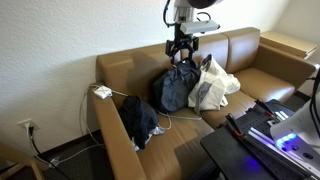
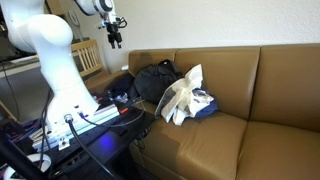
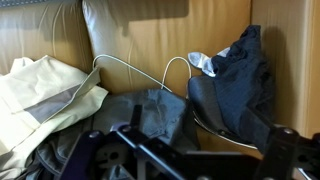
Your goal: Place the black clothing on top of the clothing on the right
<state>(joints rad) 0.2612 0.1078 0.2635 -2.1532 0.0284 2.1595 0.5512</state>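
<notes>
My gripper [image 1: 181,57] hangs opened and empty above the black clothing [image 1: 174,90] heaped in the middle of the sofa [image 1: 130,68], so I should descend straight, pinch a thick fold at its top and lift high before carrying it toward the white clothing [image 1: 214,85] at its 3 o'clock.

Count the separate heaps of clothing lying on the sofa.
3: a black heap by the armrest, a dark bluish heap in the middle below the hand, and a white heap touching it. Others may lie hidden underneath.

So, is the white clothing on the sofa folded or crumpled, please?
Crumpled: the white clothing lies in a loose, uneven heap on the sofa, showing no neat folds.
</notes>
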